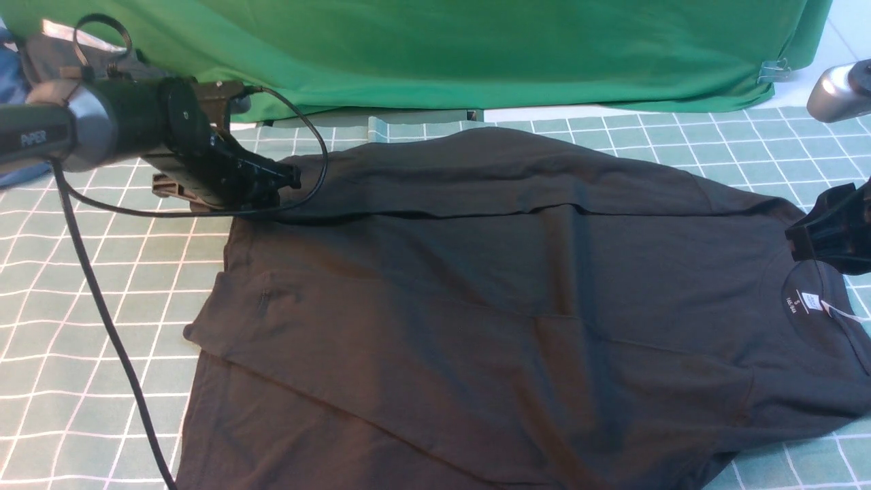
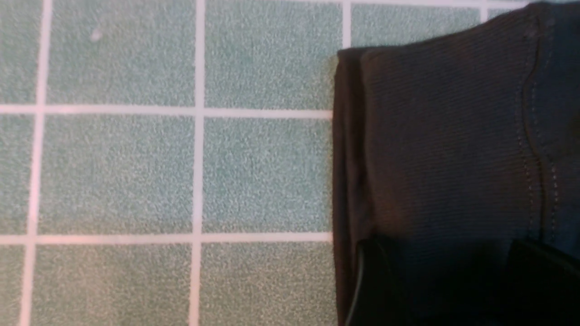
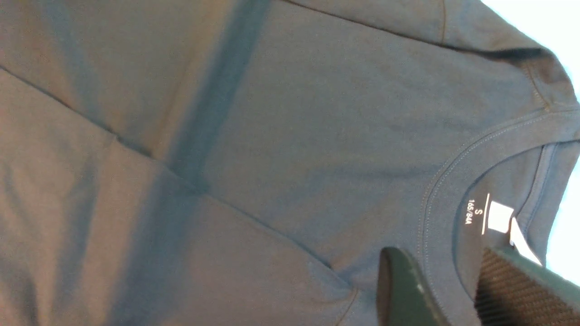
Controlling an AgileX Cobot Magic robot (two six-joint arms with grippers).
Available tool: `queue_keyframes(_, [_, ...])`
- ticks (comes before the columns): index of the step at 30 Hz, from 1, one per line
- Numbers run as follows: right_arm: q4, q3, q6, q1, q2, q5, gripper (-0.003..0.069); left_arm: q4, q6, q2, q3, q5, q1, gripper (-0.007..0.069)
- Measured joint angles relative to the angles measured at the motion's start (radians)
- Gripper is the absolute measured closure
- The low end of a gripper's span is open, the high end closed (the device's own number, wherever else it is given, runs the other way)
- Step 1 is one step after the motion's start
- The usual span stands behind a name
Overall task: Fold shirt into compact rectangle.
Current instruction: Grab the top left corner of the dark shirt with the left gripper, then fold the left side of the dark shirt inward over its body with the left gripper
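The black shirt (image 1: pixel 476 292) lies spread flat on the checked tablecloth, collar to the right, with its white neck label (image 1: pixel 810 303) showing. One sleeve is folded across the far side, and its cuff (image 2: pixel 453 136) ends at the far left. My left gripper (image 1: pixel 289 178) sits low at that cuff. In the left wrist view the left gripper (image 2: pixel 457 290) is open, fingers apart on either side of the flat cuff. My right gripper (image 1: pixel 806 238) hovers by the collar. The right wrist view shows the right gripper (image 3: pixel 439 271) open over the collar rib (image 3: pixel 435 190) and label (image 3: pixel 498 216).
A big green cloth (image 1: pixel 476 54) hangs along the back edge. The teal checked tablecloth (image 1: pixel 102 272) shows to the left of the shirt. My left arm's black cable (image 1: pixel 102 306) trails down across it. A grey metal part (image 1: pixel 837 88) sticks in at the top right.
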State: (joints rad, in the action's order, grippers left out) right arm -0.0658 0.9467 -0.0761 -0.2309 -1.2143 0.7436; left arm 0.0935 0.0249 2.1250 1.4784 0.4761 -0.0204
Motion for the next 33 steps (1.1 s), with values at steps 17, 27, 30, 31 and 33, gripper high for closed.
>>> queue_keyframes(17, [0.0, 0.0, 0.0, 0.0, 0.0, 0.0, 0.0421, 0.011, -0.058, -0.054, 0.001, 0.038, 0.0, 0.0608])
queue_keyframes(27, [0.0, 0.0, -0.003, 0.0, 0.0, -0.001, 0.0421, 0.05, -0.061, -0.157, 0.004, 0.148, 0.0, 0.0608])
queue_keyframes(30, [0.007, 0.0, -0.042, 0.0, 0.0, -0.003, 0.0421, 0.06, -0.061, -0.185, 0.004, 0.209, 0.0, 0.0608])
queue_keyframes(31, [0.013, 0.0, -0.047, 0.0, 0.0, -0.004, 0.0421, 0.061, -0.061, -0.19, 0.004, 0.218, 0.0, 0.0608])
queue_keyframes(33, [0.051, 0.0, -0.048, 0.001, 0.0, -0.017, 0.0421, 0.074, -0.063, -0.225, 0.004, 0.273, 0.0, 0.0608])
